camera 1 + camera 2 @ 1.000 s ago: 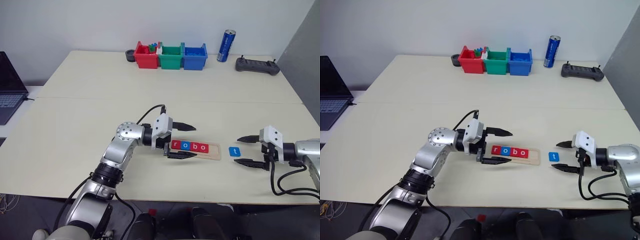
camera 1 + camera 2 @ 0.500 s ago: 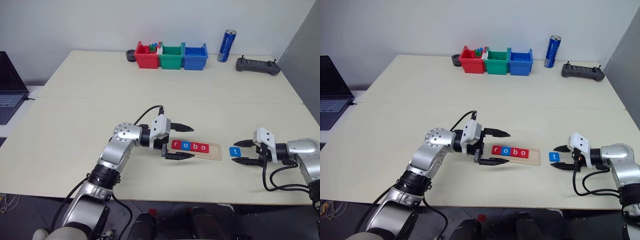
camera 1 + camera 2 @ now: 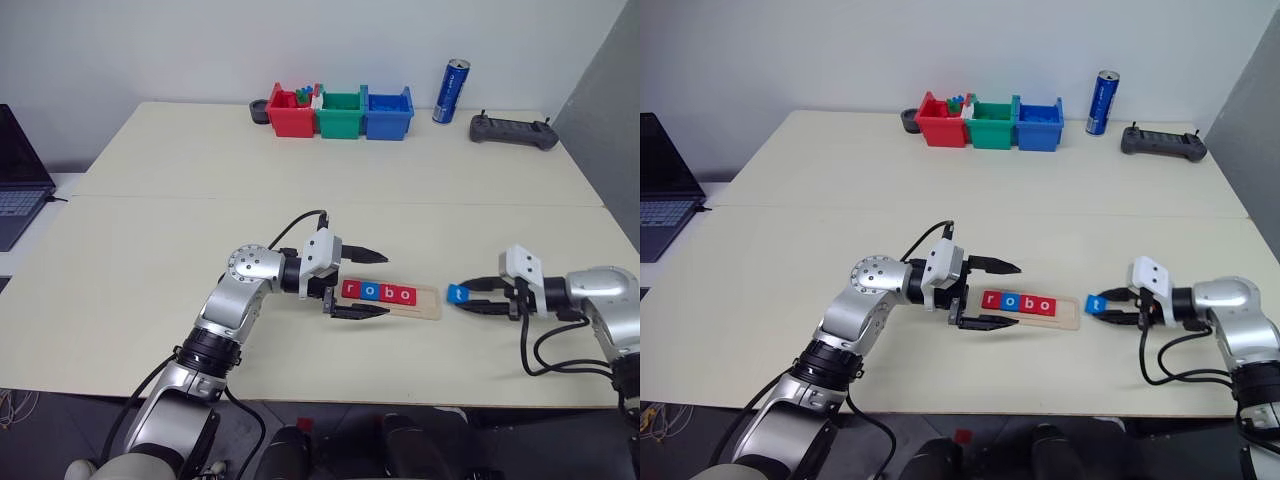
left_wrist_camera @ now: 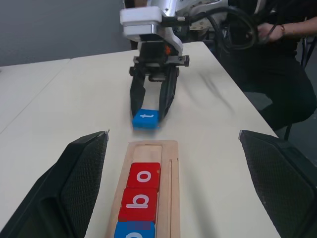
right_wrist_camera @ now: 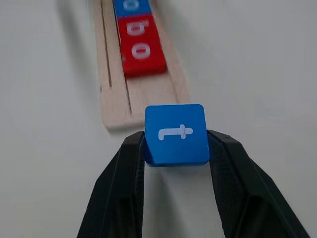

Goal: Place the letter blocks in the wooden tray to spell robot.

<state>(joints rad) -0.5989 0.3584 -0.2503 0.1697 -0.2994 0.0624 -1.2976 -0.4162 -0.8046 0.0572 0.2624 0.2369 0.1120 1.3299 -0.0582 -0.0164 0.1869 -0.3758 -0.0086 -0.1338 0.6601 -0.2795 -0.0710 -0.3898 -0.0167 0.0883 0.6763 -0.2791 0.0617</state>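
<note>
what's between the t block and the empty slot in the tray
Nothing visible. The right gripper holds the t block just off the tray's open end, with bare table between them; the last slot, beside the red o, is free.

Along the far edge of the pale counter [image 3: 150,230], a red bin [image 3: 291,113], a green bin [image 3: 341,113] and a blue bin [image 3: 388,112] stand in a touching row at upper centre, small coloured pieces showing in the red one. A dark round object [image 3: 261,110] sits just left of them. To their right stand an upright blue can [image 3: 451,91] and a dark handheld controller [image 3: 514,131]. A laptop [image 3: 20,175] lies at the left edge.
</note>
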